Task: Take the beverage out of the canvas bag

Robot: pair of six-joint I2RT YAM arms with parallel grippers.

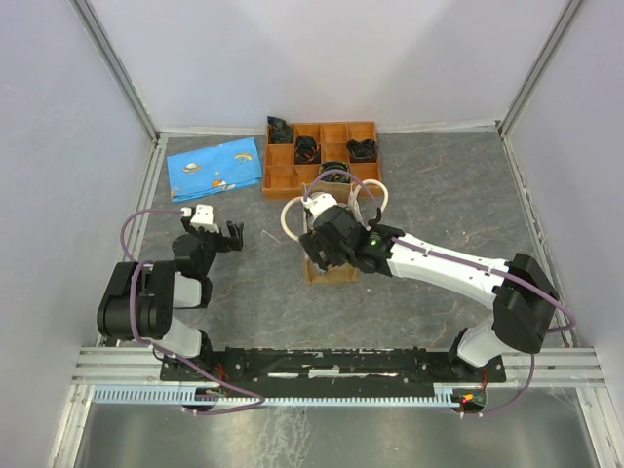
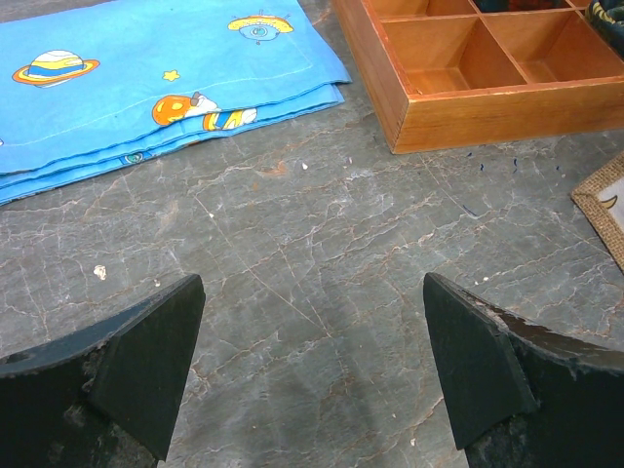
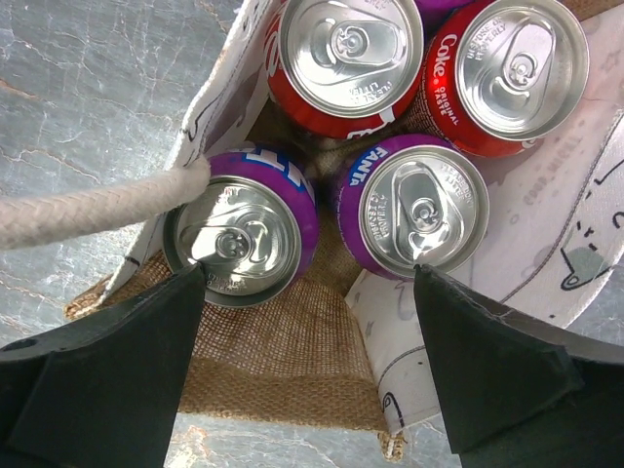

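The canvas bag (image 1: pixel 331 271) stands mid-table, with its cream rope handles (image 1: pixel 289 219) spread out. My right gripper (image 1: pixel 327 239) hovers over its open top. In the right wrist view I look down into the bag (image 3: pixel 283 361). It holds several upright cans: two purple Fanta cans (image 3: pixel 239 239) (image 3: pixel 419 214) in front and two red Coke cans (image 3: pixel 341 54) (image 3: pixel 512 68) behind. The right gripper (image 3: pixel 310 278) is open and empty, with one fingertip over each Fanta can's near rim. A rope handle (image 3: pixel 88 210) crosses at left. My left gripper (image 1: pixel 229 237) is open and empty, left of the bag.
An orange compartment tray (image 1: pixel 283 177) holding dark items stands behind the bag, and a blue space-print cloth (image 1: pixel 214 168) lies to its left. The left wrist view shows the open left gripper (image 2: pixel 312 322) over grey table, the cloth (image 2: pixel 146 78), the tray wall (image 2: pixel 487 112) and a bag corner (image 2: pixel 604 210).
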